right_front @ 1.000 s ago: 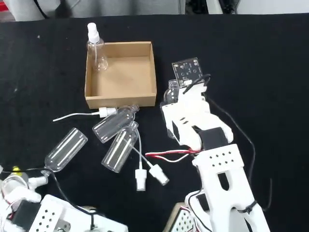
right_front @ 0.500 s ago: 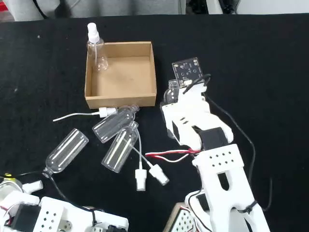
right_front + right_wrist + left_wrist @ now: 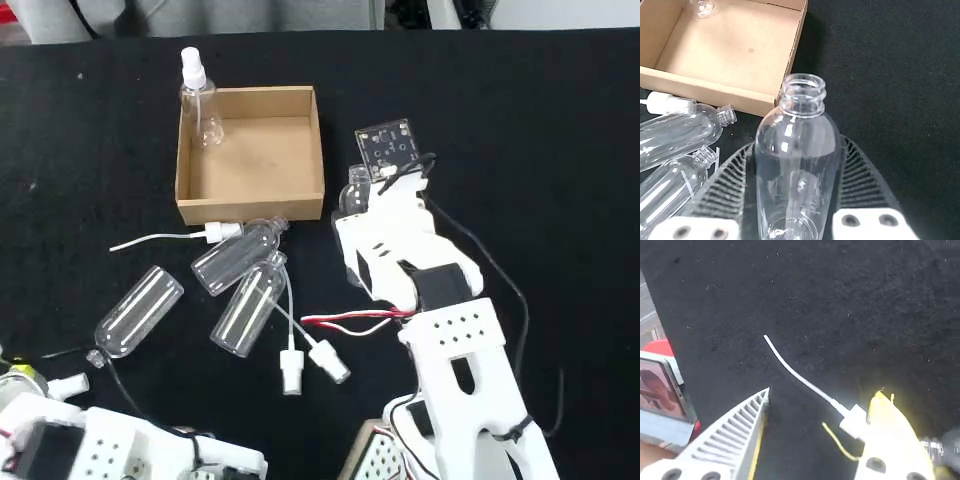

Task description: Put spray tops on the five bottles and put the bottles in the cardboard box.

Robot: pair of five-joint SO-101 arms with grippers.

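My right gripper [image 3: 797, 146] is shut on a clear open-necked bottle [image 3: 797, 165], held upright just right of the cardboard box [image 3: 304, 150]; in the high view this bottle [image 3: 353, 190] stands at the box's right front corner. A capped bottle [image 3: 197, 100] stands in the box's far left corner. Three uncapped bottles [image 3: 237, 255] [image 3: 248, 303] [image 3: 138, 310] lie in front of the box. My left gripper [image 3: 822, 391] is open at the near left edge, with a white spray top [image 3: 854, 421] against its yellow finger, the tube [image 3: 795, 370] pointing away.
A spray top [image 3: 222, 232] with its tube lies by the box's front wall. Two more spray tops [image 3: 291, 370] [image 3: 328, 360] lie near the right arm's base, beside a red and white cable [image 3: 345, 320]. Black cloth [image 3: 540, 150] covers the table.
The left arm has risen a little, and the spray top beside it has stayed where it was. The right arm and its bottle have stayed still.
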